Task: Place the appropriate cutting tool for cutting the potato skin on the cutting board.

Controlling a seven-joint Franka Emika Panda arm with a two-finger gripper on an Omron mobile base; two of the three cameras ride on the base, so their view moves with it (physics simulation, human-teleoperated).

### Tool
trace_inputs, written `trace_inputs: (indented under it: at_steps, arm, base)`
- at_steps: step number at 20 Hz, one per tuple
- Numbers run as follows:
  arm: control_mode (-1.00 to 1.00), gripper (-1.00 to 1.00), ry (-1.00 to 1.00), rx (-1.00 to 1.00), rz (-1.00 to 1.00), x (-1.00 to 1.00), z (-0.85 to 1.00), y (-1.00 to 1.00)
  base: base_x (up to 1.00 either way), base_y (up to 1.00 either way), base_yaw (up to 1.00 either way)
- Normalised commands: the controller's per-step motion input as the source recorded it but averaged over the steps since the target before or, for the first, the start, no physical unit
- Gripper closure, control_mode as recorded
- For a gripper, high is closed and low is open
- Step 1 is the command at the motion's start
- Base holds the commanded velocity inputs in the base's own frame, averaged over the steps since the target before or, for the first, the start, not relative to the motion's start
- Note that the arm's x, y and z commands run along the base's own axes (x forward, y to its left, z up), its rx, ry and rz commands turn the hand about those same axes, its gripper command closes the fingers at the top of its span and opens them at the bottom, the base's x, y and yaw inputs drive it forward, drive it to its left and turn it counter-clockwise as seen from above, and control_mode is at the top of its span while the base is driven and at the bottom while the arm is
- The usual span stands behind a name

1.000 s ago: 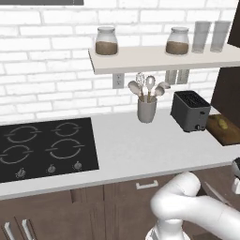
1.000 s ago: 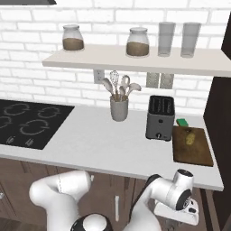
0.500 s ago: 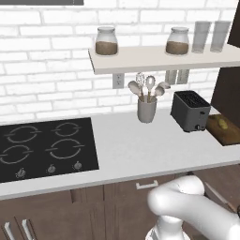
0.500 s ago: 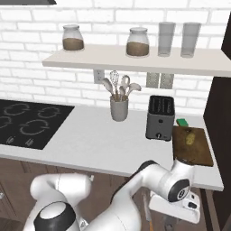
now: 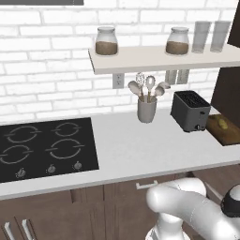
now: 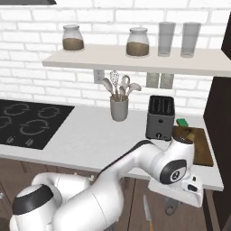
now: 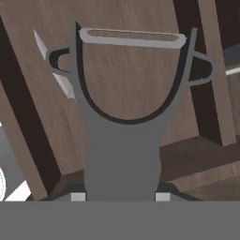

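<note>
A grey Y-shaped peeler (image 7: 124,154) fills the hand view, its blade bar at the top, and my gripper (image 7: 120,197) is shut on its handle. Brown wood lies behind it. In the right base view my gripper (image 6: 174,201) hangs below the counter's front edge, at the right, with the peeler (image 6: 171,209) under it. On the counter's far right lies the dark brown cutting board (image 6: 204,150) (image 5: 227,133). A small yellowish potato (image 5: 222,123) rests on it; in the right base view my arm partly covers the potato (image 6: 184,132).
A dark grey toaster (image 6: 160,116) stands just left of the board, and a small green object (image 6: 182,122) behind it. A utensil crock (image 6: 119,108) sits mid-counter and a black hob (image 5: 44,147) at the left. A knife (image 6: 147,210) shows below the counter edge.
My arm has swung up in front of the counter's right end, so its elbow now covers part of the board. The hand stays low under the counter edge with the peeler.
</note>
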Motion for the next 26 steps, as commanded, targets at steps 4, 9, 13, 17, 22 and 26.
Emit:
trace_inputs:
  at_steps: [4,9,13,17,22,26]
  arm:
    - [-1.0,1.0,-0.05,0.0,-0.09,0.77,0.51,-0.33]
    - [-1.0,1.0,-0.05,0.0,-0.07,0.95,0.27,-0.38]
    - [-1.0,1.0,-0.07,0.0,-0.08,0.92,0.15,-0.34]
    - [-1.0,1.0,-0.07,0.0,-0.07,0.87,0.03,-0.31]
    - [-1.0,1.0,-0.05,0.0,-0.04,0.81,0.0,-0.22]
    - [-1.0,1.0,-0.04,0.0,-0.02,0.76,-0.02,-0.19]
  base:
    - [0.0,0.0,0.0]
    - [0.0,0.0,0.0]
    - [0.0,0.0,0.0]
    - [0.0,0.0,0.0]
    - [0.0,0.0,0.0]
    - [0.0,0.0,0.0]
